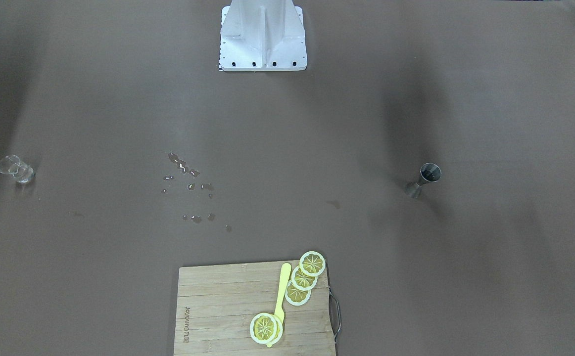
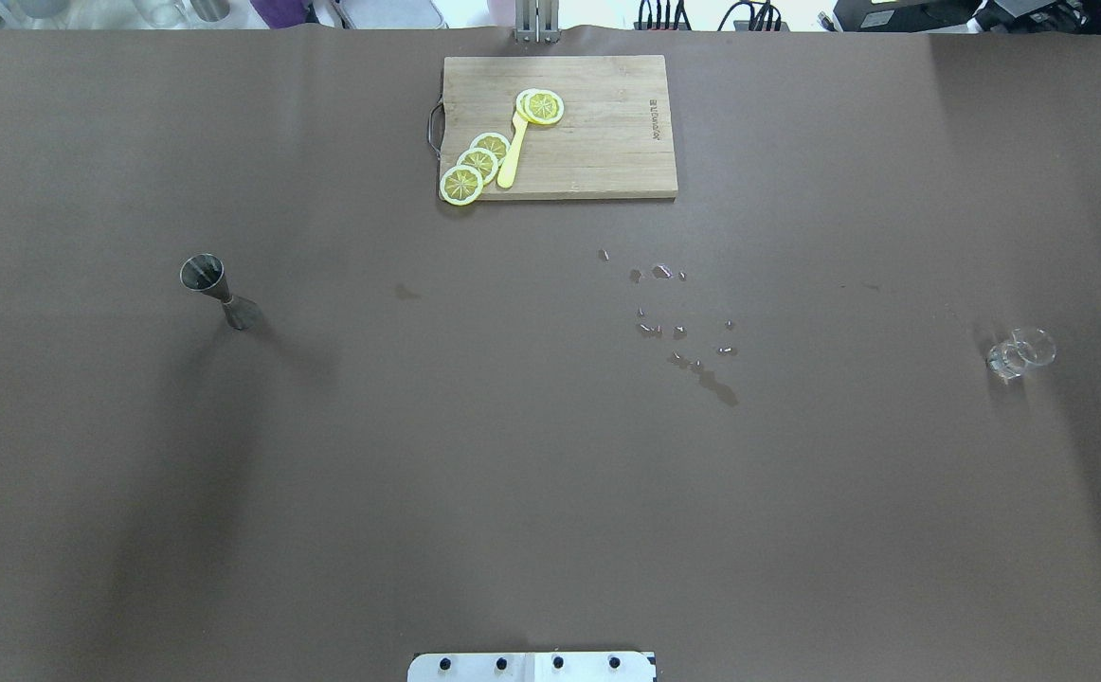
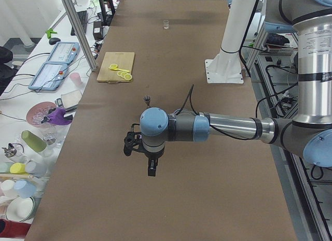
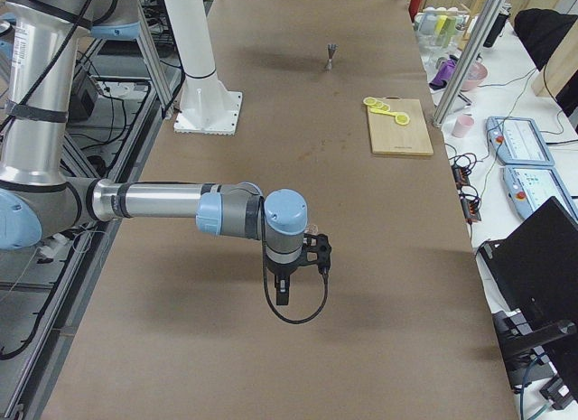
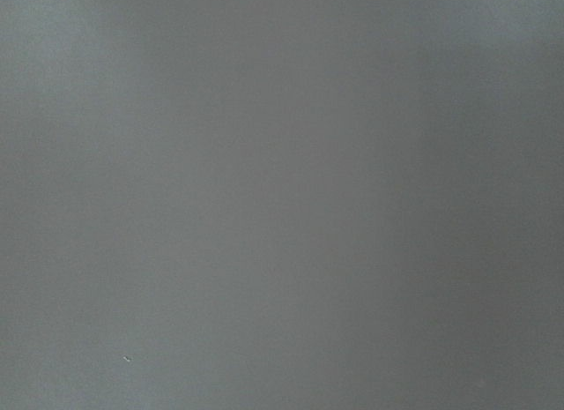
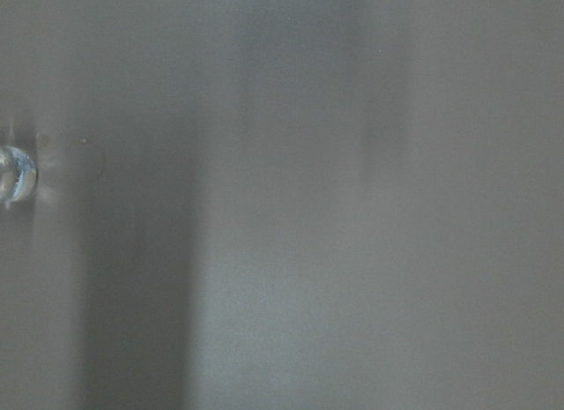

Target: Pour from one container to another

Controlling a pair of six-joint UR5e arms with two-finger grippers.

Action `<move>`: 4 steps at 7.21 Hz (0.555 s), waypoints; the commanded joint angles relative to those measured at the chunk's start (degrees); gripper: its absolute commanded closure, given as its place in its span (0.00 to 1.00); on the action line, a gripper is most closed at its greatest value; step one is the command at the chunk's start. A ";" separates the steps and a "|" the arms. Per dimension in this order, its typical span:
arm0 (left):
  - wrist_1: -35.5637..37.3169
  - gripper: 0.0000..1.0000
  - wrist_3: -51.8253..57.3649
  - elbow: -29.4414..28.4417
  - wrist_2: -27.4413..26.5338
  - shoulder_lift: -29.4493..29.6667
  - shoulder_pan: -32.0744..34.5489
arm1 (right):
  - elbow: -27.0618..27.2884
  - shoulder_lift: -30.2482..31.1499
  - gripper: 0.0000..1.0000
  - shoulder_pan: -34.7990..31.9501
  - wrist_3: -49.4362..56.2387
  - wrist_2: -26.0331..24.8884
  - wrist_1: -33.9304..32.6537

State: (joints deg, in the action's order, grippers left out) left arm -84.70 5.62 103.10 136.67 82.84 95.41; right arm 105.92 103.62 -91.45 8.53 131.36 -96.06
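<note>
A steel jigger (image 1: 423, 179) (image 2: 214, 289) stands upright on the brown table on my left side. A small clear glass (image 1: 16, 169) (image 2: 1019, 352) stands far out on my right side, and it shows at the left edge of the right wrist view (image 6: 16, 174). Neither gripper appears in the overhead or front views. The left gripper (image 3: 151, 169) hangs above the table at the near end in the exterior left view, short of the jigger (image 3: 147, 100). The right gripper (image 4: 283, 294) hangs over the table in the exterior right view. I cannot tell whether either is open or shut.
Spilled drops of liquid (image 2: 683, 327) (image 1: 188, 185) dot the table's middle. A wooden cutting board (image 2: 607, 142) with lemon slices (image 2: 475, 166) and a yellow utensil (image 2: 513, 156) lies at the far edge. The robot's white base (image 1: 263, 39) stands at the near edge.
</note>
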 commanded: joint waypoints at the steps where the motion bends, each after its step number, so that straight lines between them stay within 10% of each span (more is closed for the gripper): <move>1: -0.29 0.02 0.00 0.17 0.61 0.65 -0.05 | -0.10 0.00 0.00 0.04 0.00 -0.05 0.08; 4: -0.12 0.02 -0.09 -0.09 0.53 0.48 -0.05 | -0.19 0.09 0.00 0.04 0.00 -0.06 0.08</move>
State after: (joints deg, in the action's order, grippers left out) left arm -84.88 5.55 103.06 137.18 83.36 95.37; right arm 105.77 103.68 -91.41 8.53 131.23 -96.04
